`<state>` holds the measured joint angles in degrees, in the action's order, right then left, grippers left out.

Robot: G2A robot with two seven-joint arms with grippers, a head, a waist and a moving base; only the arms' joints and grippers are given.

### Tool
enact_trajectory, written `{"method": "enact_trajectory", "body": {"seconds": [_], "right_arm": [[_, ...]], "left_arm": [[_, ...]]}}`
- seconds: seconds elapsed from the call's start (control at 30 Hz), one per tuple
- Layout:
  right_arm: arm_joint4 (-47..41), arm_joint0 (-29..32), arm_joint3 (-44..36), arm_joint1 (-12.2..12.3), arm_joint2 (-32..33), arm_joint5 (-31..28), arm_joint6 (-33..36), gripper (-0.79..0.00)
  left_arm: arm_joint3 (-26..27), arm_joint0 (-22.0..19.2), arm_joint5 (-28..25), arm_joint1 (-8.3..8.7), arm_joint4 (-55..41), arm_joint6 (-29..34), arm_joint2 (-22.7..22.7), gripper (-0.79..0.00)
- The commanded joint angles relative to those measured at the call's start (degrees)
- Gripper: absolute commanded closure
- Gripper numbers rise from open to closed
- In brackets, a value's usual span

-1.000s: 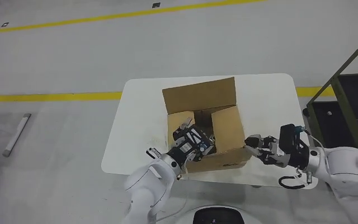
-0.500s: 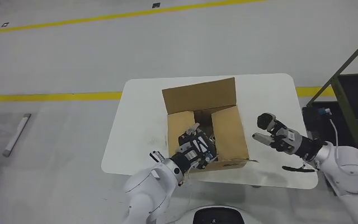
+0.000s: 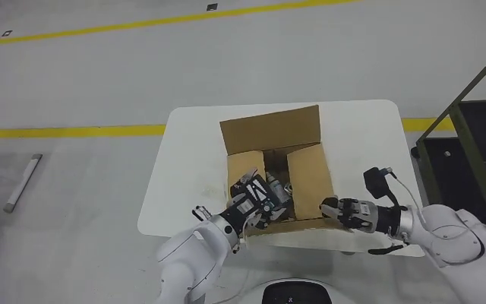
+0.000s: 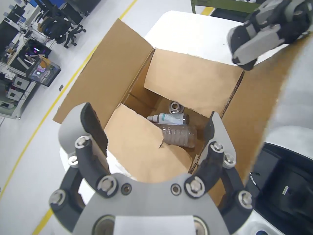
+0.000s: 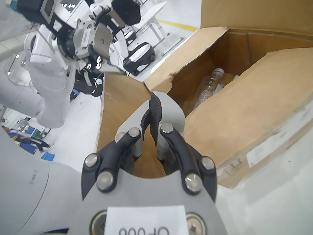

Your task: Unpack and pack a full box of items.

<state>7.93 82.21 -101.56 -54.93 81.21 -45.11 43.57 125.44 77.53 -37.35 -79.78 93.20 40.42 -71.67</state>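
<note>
one box point(image 3: 273, 133), left gripper point(image 4: 150, 114) spread open above it, right gripper point(image 5: 152, 110) pinched on its flap point(image 5: 117, 103)

Top: table point(image 3: 357, 125) is overlooked from high above.
Left wrist: box point(image 4: 185, 79) is faced closely, downward.
Right wrist: box is faced closely, sidelong.
Shared: box interior.

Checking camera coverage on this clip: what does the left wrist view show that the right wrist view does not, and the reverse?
Left wrist view, not the right: a metal fitting on the box floor beside a small white-capped bottle, and a green rack. Right wrist view, not the left: the white left arm. Both: the right pincer shut on the near flap, the cardboard box, a clear plastic bottle inside, the open left pincer.
</note>
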Motion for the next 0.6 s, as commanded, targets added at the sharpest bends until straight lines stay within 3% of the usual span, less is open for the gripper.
{"method": "enact_trajectory", "body": {"seconds": [0.0,0.27,0.57], "right_arm": [[-0.28,0.11,0.17,0.23,-0.22,-1.08,2.23,0.000],[4.08,0.52,0.44,0.83,-1.21,-2.37,5.71,0.000],[11.94,1.33,-0.41,0.90,-0.09,-2.10,-1.34,0.000]], "left_arm": [[-0.20,-0.18,0.32,0.12,0.10,0.24,-0.33,-0.785],[-2.04,-2.15,5.56,0.32,2.40,-0.47,-0.22,-0.785],[-4.80,-5.35,11.99,-0.18,1.23,-0.22,3.44,-0.785]]}}
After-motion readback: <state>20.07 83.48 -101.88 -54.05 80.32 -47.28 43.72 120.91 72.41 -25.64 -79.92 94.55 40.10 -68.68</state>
